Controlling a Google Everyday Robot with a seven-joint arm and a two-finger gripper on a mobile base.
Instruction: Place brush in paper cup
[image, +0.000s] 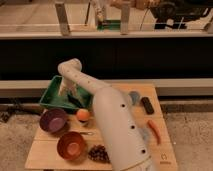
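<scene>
The tray (50, 97) is sitting at the table's (42, 155) back left corner, the gripper (64, 91) hanging over it. Before the tray a bowl (53, 120) is resting, a second bowl (71, 145) nearer the front edge, a carrot (153, 128) along the right edge.

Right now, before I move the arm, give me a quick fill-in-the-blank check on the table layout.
1. The gripper hangs over the ____ tray.
2. The orange bowl sits next to the dark ____.
3. The carrot lies nearer the camera than the ____ block.
Missing words: green; grapes; black.
</scene>
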